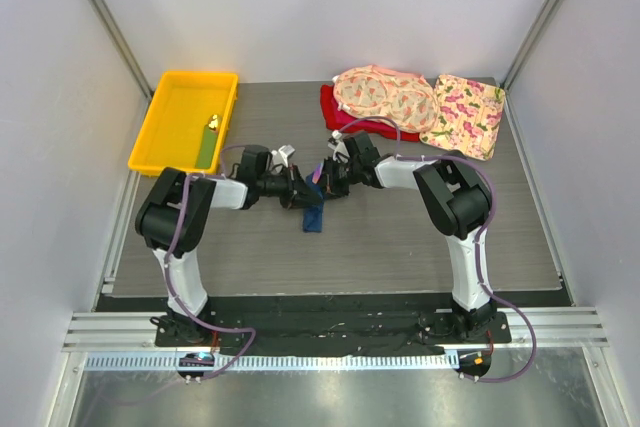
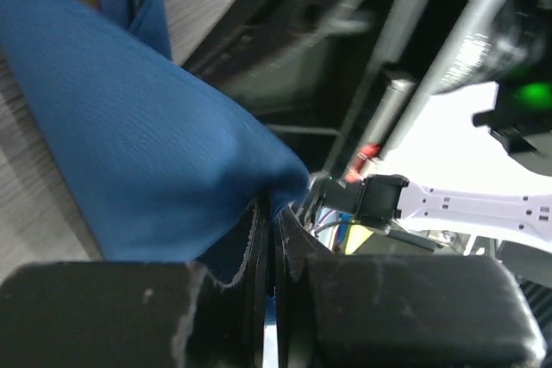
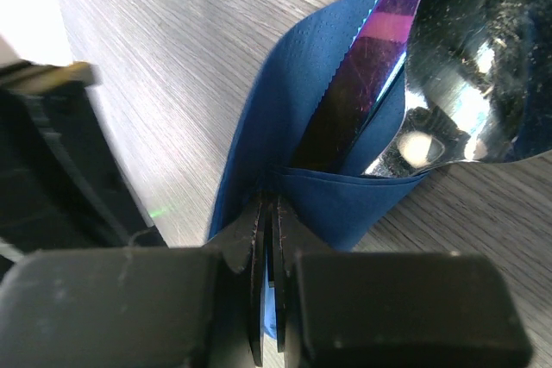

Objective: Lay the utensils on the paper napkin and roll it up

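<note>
A dark blue paper napkin (image 1: 313, 215) sits near the middle of the grey tabletop (image 1: 400, 237). It is folded around the utensils (image 1: 318, 175) and held between the two arms.

The right wrist view shows the napkin as a narrow pocket. Inside the fold, a shiny purple knife (image 3: 371, 66) and a silver spoon head (image 3: 457, 84) rest against each other. The right fingers (image 3: 293, 234) are clenched on the napkin's folded edge just below the knife. The left fingers (image 2: 297, 243) are also clenched, pinching a bulging flap of the blue paper.

The step in hand looks like the rolling itself. To do it well, both pinches should move together, turning the paper over the cutlery with even tension. Thin paper may tear at a pinch point. The smooth utensils could slide out of the open end if the bundle tilts, so it is best kept low and level.

At the far left stands a yellow tray (image 1: 178, 107) holding a flat green strip (image 1: 207, 150) and a tiny yellow object (image 1: 213, 124). At the far right, well apart from the napkin, lie pink floral cloths (image 1: 385, 97) and a red cloth (image 1: 335, 112).
</note>
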Robot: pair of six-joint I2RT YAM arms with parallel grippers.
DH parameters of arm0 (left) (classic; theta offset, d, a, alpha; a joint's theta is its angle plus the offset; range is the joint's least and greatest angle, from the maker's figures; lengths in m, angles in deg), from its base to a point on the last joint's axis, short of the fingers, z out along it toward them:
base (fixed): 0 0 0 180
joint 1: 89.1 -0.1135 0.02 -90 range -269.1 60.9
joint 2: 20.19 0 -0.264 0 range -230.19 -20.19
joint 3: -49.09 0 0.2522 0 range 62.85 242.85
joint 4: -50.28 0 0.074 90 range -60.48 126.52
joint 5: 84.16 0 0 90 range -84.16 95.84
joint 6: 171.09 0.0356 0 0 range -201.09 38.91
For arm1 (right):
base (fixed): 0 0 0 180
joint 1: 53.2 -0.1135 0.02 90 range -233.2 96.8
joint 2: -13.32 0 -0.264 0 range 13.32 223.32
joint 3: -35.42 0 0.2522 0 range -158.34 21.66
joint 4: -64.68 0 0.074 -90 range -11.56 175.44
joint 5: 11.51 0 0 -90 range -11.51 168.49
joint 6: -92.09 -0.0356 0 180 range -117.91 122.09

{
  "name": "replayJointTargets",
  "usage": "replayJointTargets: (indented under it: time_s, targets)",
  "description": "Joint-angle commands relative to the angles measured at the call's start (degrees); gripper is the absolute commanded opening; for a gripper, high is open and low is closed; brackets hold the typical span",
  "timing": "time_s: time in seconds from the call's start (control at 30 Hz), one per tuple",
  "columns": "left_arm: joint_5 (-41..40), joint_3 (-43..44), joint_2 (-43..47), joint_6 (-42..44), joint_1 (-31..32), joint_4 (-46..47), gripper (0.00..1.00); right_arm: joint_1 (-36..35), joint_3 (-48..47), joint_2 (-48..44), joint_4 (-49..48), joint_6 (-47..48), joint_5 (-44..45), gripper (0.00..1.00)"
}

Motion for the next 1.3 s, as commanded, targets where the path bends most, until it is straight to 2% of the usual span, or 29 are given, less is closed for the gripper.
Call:
replayJointTargets:
  time_s: [0.0,0.1,0.33,0.57,0.83,1.0,1.27]
  targets:
    - [-0.9,-0.4,-2.8,-3.0,1.0,7.9,0.08,-0.6,1.3,3.8,3.7,2.4,9.4,0.07]
    - [-0.9,-1.0,-4.1,-1.1,1.0,7.4,0.08,-0.7,1.4,3.5,3.7,2.6,9.4,0.07]
    - [-3.7,-0.9,-5.6,5.7,0.6,-1.2,0.07,-0.7,1.9,2.9,3.8,2.9,9.4,0.07]
    - [-8.3,3.2,-8.2,12.6,-0.8,-14.5,0.03,-0.3,0.6,-0.3,4.8,4.3,6.8,0.11]
    - [-8.8,3.5,-8.5,12.1,-1.0,-15.3,0.00,3.3,-2.4,-5.1,5.4,2.3,-0.3,0.18]
    - [-8.6,3.4,-8.2,12.0,-1.0,-15.0,0.00,5.4,0.3,-7.9,2.2,-2.1,-3.7,0.21]
    - [-8.4,3.6,-8.0,12.1,-1.0,-14.1,0.00,6.0,8.3,-6.4,-12.5,-12.9,-7.2,0.19]
